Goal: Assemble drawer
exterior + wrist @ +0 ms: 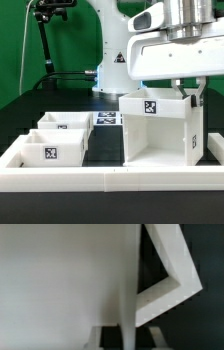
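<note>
Gripper (188, 97) is sitting at the top edge of the drawer housing's (150, 135) wall on the exterior view's right. Fingers are nearly closed, clamped on the wall's edge. The housing is standing upright on the black table (25, 105). Two small drawers (62, 124) (52, 150) are lying toward the exterior view's left, with the marker board (106, 118) behind. Wrist view is showing the housing wall (60, 280) close up.
</note>
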{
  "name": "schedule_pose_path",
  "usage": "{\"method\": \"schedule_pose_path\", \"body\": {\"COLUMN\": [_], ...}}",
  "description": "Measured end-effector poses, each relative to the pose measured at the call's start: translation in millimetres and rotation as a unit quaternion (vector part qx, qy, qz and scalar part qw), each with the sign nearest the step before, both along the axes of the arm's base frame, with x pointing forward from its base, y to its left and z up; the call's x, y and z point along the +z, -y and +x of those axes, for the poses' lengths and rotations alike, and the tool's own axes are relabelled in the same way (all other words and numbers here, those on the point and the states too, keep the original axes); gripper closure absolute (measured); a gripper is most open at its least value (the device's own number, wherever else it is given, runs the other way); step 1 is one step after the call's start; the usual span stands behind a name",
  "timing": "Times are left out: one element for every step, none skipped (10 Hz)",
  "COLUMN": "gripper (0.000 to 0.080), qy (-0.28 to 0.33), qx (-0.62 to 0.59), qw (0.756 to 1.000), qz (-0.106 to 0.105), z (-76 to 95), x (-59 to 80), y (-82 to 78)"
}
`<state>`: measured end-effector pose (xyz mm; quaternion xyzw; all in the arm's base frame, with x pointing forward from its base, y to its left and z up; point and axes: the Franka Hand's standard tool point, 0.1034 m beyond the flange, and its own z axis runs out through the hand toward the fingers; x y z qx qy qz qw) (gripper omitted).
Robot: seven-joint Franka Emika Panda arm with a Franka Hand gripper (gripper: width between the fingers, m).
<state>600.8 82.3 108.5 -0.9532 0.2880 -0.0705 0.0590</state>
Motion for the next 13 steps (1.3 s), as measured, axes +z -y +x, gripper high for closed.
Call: {"method": "schedule_pose_path", "body": {"gripper": [0.0761,0.0761,0.076,0.076,0.076,0.0758,0.0759,0.0759,0.0759,0.0758,0.0758,0.0758,0.0758], "qy": [0.004,0.003,0.003,0.002,0.002,-0.002,-0.02,-0.04,-0.054,-0.061,-0.065,-0.066,-0.066], "qx": [0.002,-0.033,-0.06,-0.08,-0.092,-0.132,-0.19,-0.268,-0.322,-0.347,-0.373,-0.387,-0.378], "qw": [1.0,0.999,0.998,0.997,0.995,0.991,0.981,0.961,0.943,0.933,0.922,0.916,0.919], "qz": [-0.002,0.008,0.017,0.024,0.028,0.039,0.045,0.063,0.07,0.076,0.081,0.085,0.085], "z": [3.0,3.9,4.5,5.0,5.4,5.3,1.1,-1.4,-0.4,-1.3,-0.9,-0.7,-0.9], "x": [-1.1,0.2,1.9,2.5,3.2,4.5,5.8,3.1,1.2,-4.2,-6.0,-5.0,-5.0], "y": [3.5,2.2,-0.3,-1.6,-2.4,-3.9,-3.8,1.9,6.8,8.1,8.1,6.3,5.3]}}
